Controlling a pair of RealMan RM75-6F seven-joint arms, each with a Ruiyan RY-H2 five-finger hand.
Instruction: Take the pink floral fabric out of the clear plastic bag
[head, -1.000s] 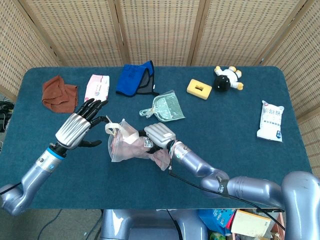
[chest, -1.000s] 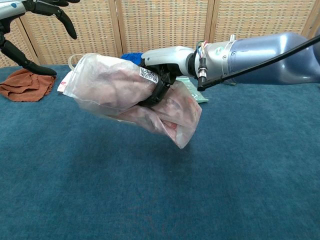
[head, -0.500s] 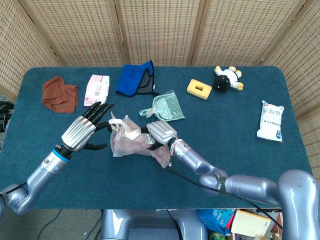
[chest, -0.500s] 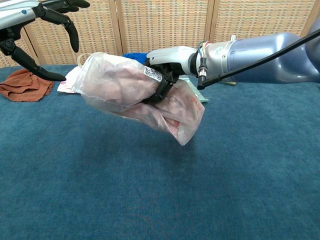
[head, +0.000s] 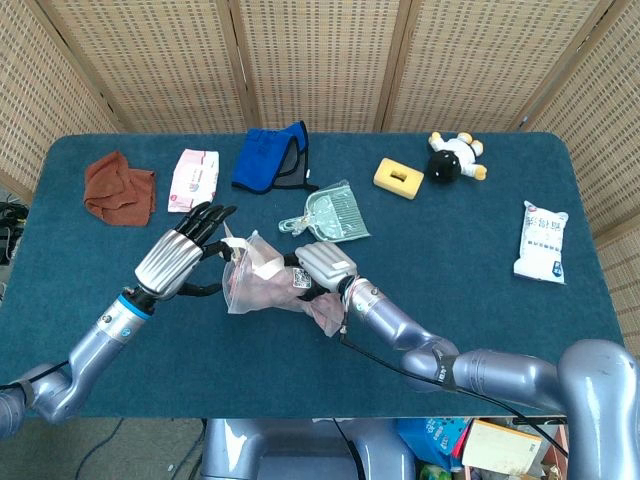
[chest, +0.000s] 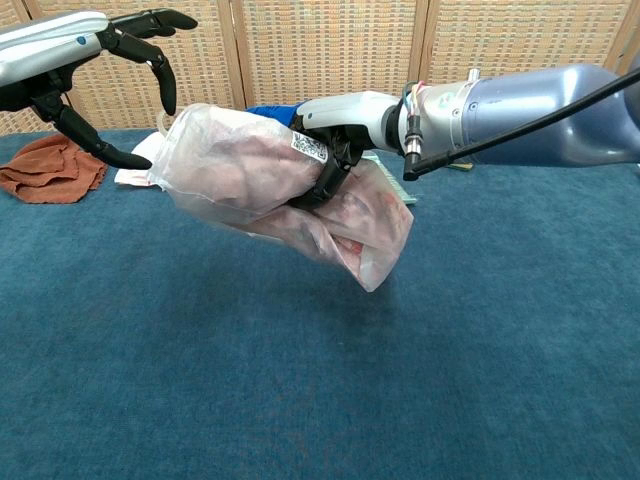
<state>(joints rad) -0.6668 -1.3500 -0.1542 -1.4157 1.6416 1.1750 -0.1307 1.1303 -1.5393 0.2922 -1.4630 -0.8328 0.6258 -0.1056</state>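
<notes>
A clear plastic bag (head: 262, 284) (chest: 262, 185) stuffed with pink floral fabric (chest: 345, 222) hangs above the blue table. My right hand (head: 318, 268) (chest: 330, 135) grips the bag around its middle, dark fingers wrapped over it. The bag's mouth points left toward my left hand (head: 180, 258) (chest: 95, 60), which is open with fingers spread, its fingertips (chest: 168, 98) right at the mouth's edge. I cannot tell whether they touch the plastic. The bag's closed end droops lower right.
At the table's back lie a brown cloth (head: 118, 185), a pink tissue pack (head: 193, 178), a blue garment (head: 272, 158), a green dustpan (head: 330, 214), a yellow sponge (head: 398, 177) and a cow toy (head: 455, 157). A white packet (head: 541, 240) lies at the right.
My left hand has moved right, a little closer to the bag's mouth. The right hand has kept the bag in about the same place.
</notes>
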